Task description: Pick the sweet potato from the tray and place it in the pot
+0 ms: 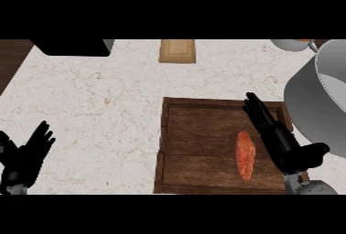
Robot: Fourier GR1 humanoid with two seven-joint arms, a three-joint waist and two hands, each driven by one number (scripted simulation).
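Sweet potato: lies lengthwise on the floor of the wooden tray, in the tray's right half, lower right of centre of the frame. Orange, elongated, long axis roughly vertical in the picture. Not grasped.

Right hand: over the tray's right side, just beside the sweet potato on its right. Fingers extended straight toward the top of the frame, thumb spread out to the right. It holds nothing. Contact with the sweet potato cannot be confirmed.

Left hand: at the lower left edge of the frame, over the pale marbled counter, fingers up and relaxed, holding nothing, well apart from the tray.

Pot: large grey vessel at the right edge, partly cut off, its wall close to the tray's upper right corner.

Other items: a tan rectangular object at top centre; a dark block at upper left.

Writing, brands, labels: none legible on any object.
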